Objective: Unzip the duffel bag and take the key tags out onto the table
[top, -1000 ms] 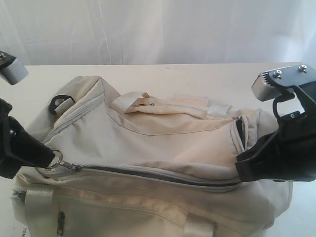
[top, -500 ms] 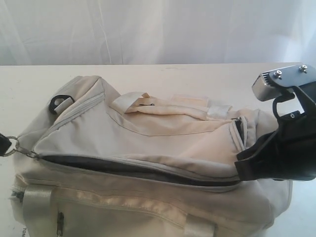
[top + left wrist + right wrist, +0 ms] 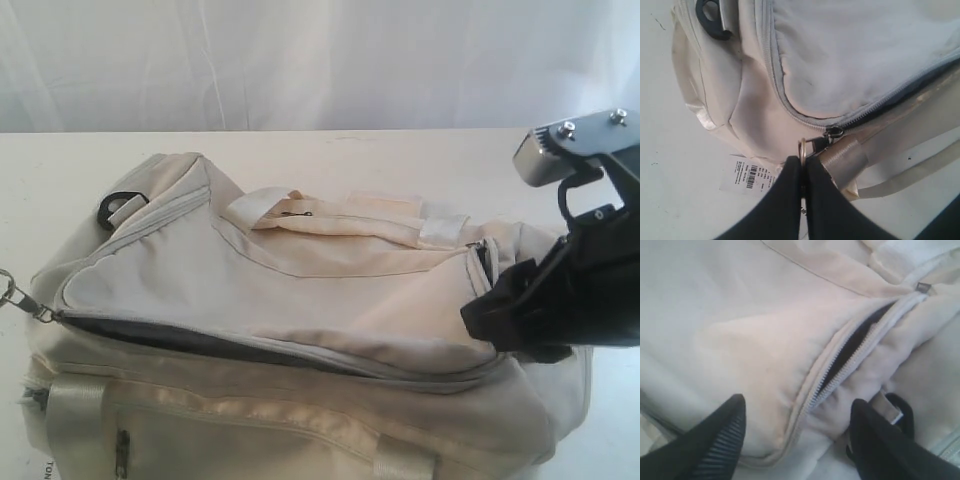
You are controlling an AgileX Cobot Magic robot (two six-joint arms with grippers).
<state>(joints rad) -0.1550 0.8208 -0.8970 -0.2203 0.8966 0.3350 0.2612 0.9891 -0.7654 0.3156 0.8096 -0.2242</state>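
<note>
On the table, the duffel bag gapes open.

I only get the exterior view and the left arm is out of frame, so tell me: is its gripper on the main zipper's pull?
Observer: Yes. In the left wrist view the left gripper has its jaws shut on the metal ring of the zipper pull.
Operator: Are the right jaws gripping anything?
Observer: No. The right gripper has its jaws wide open, facing the duffel bag at its short end zipper, gripping nothing.

Near side of duffel bag off-frame
</note>
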